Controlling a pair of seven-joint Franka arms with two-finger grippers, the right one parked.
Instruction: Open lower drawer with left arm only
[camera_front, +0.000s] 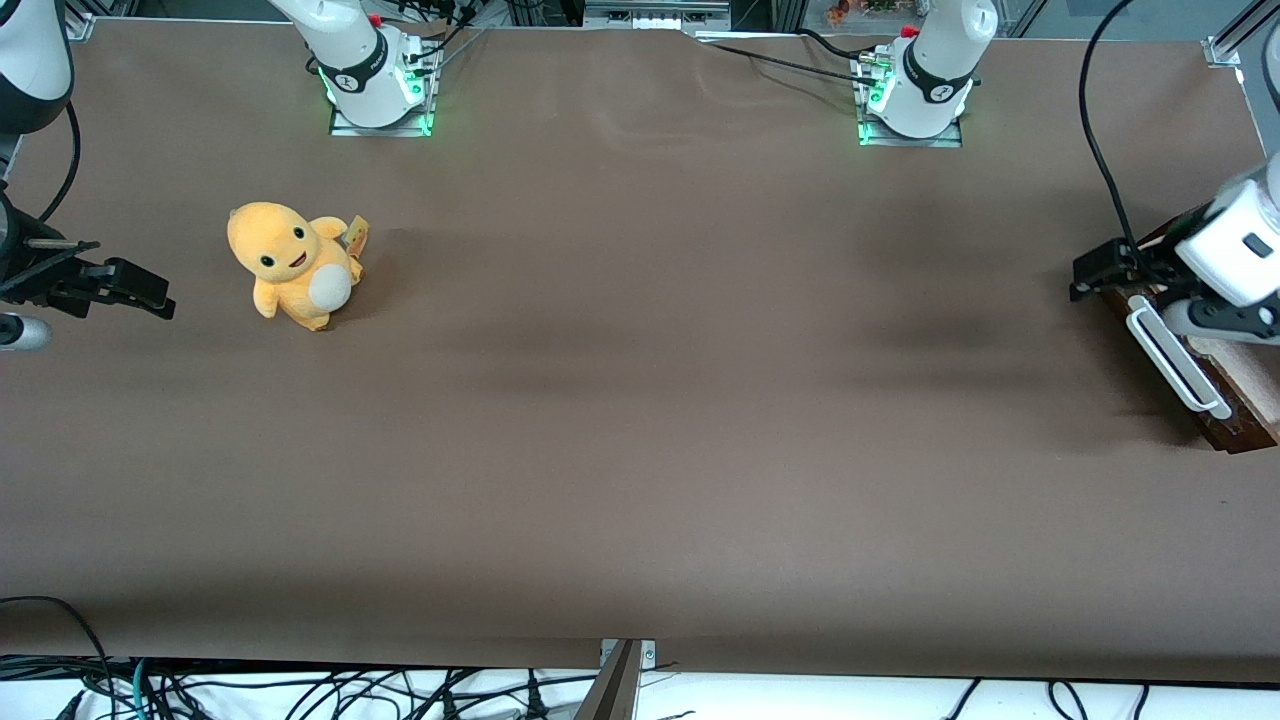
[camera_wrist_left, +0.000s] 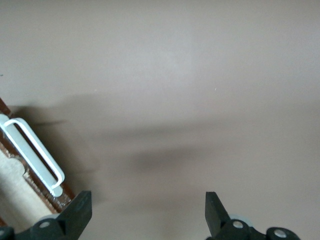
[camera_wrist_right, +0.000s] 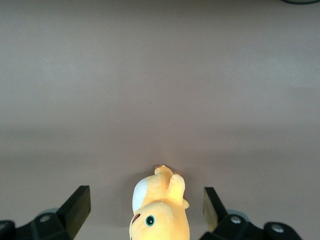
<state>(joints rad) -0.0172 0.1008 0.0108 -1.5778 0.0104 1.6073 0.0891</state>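
1. We see the dark brown wooden lower drawer (camera_front: 1232, 400) at the right edge of the front view, toward the working arm's end of the brown-covered bench (camera_front: 640, 400). Its long white bar handle (camera_front: 1172, 362) runs along the front, and the cabinet's pale beige top shows above the front; we see no open drawer.
2. The black two-finger gripper (camera_front: 1100, 270) of the big white left arm (camera_front: 1235, 245) hangs open, well clear of the handle.
3. In the wrist view the fingers (camera_wrist_left: 80, 210) stand wide apart and hold nothing; the white bar handle (camera_wrist_left: 32, 155) lies outside the gap between them.
4. We judge the step in hand to be the approach to the handle.
5. The next move calls for bringing the fingers across the bar, closing on it, then pulling straight out along the drawer's line.
6. A yellow plush toy (camera_front: 290, 265) sits at mid-left of the front view, well apart.
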